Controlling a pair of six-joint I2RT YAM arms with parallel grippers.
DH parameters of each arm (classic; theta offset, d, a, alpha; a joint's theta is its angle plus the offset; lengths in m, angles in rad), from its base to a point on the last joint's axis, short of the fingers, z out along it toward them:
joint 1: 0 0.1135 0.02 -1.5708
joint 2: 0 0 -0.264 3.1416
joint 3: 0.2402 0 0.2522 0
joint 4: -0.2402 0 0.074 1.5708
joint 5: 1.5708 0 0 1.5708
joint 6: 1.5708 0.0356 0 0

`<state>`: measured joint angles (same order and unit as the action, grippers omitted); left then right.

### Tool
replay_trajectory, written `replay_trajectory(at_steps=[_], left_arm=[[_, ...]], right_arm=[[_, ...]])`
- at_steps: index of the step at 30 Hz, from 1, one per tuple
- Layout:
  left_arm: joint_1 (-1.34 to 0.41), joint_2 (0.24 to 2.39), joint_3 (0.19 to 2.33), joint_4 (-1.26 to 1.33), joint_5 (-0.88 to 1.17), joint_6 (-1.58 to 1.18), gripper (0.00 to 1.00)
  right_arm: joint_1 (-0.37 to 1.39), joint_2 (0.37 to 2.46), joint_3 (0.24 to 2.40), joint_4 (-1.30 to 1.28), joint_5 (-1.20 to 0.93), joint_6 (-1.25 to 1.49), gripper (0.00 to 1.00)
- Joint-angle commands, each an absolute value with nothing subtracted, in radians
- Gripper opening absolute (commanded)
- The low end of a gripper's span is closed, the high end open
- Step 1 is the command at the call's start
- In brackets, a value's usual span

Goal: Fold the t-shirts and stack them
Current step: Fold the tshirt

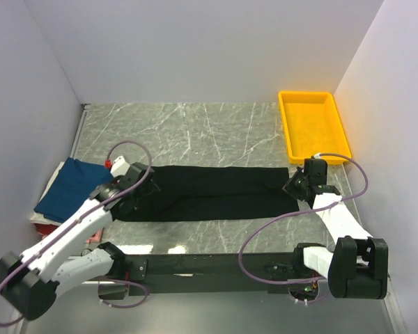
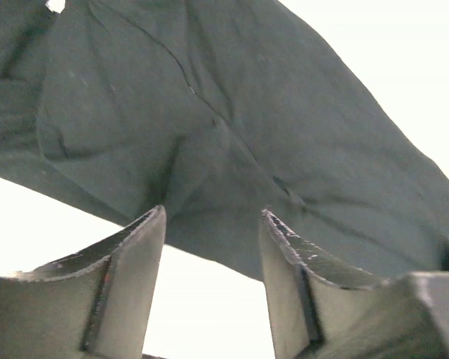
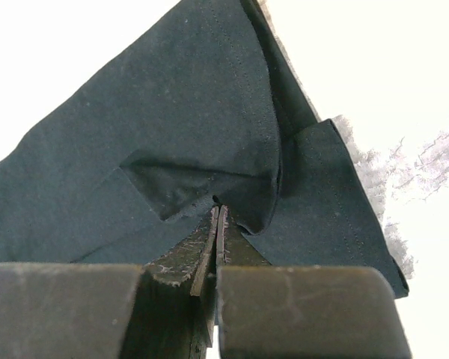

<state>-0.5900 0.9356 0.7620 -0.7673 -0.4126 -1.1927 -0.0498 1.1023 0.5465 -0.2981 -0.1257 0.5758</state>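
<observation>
Step in hand: it looks like the black t-shirt [image 1: 216, 193] is partway through folding. It is already narrowed to a long band but not yet folded short or stacked.
Next move: likely the left end effector [image 1: 141, 182] must take hold of the left end again. One end could then be carried over the other without the band twisting.
Folded stack: at the far left edge of the tabletop [image 1: 195, 132], a navy-blue t-shirt [image 1: 71, 186] lies folded on top. Slivers of red and pale cloth show under it, too little to tell more.
Left end effector: it hovers over the black shirt's left end with its jaws apart and nothing between them. In the wrist view the cloth lies just beyond the fingertips [image 2: 153, 221].
Black t-shirt: it stretches across the middle of the tabletop, between the two arms.
Right end effector [image 3: 217, 209]: closed, pinching a puckered fold at the shirt's right end.
Yellow tray [image 1: 287, 129]: at the far right, beyond the shirt's right end, with nothing visible inside it.
</observation>
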Motion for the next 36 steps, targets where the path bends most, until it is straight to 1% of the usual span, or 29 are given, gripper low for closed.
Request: replay_trajectory(at_steps=[1,7,18,24,27,28,30,31,36], left_arm=[[-0.569,1.058,0.837,-0.793,-0.522,-1.174,0.60],[-0.537,1.205,0.891,-0.733,-0.476,-1.097,0.59],[-0.474,1.308,0.870,-0.630,-0.479,-0.979,0.58],[-0.442,1.364,0.885,-0.575,-0.417,-0.919,0.56],[-0.442,1.390,0.888,-0.562,-0.370,-0.911,0.50],[-0.442,1.393,0.885,-0.558,-0.361,-0.913,0.46],[-0.442,1.390,0.876,-0.551,-0.324,-0.908,0.41],[-0.443,1.379,0.867,-0.548,-0.312,-0.907,0.36],[-0.449,1.301,0.812,-0.541,-0.227,-0.902,0.27]], right_arm=[[-0.046,1.112,0.545,-0.261,-0.140,0.577,0.00],[-0.046,1.123,0.564,-0.273,-0.133,0.568,0.00],[-0.046,1.115,0.560,-0.268,-0.140,0.571,0.00],[-0.046,1.120,0.560,-0.264,-0.144,0.571,0.00],[-0.046,1.121,0.560,-0.265,-0.144,0.571,0.00],[-0.046,1.121,0.558,-0.264,-0.144,0.571,0.00],[-0.046,1.121,0.558,-0.264,-0.147,0.569,0.00],[-0.046,1.121,0.558,-0.265,-0.147,0.569,0.00],[-0.046,1.115,0.557,-0.267,-0.147,0.568,0.00]])
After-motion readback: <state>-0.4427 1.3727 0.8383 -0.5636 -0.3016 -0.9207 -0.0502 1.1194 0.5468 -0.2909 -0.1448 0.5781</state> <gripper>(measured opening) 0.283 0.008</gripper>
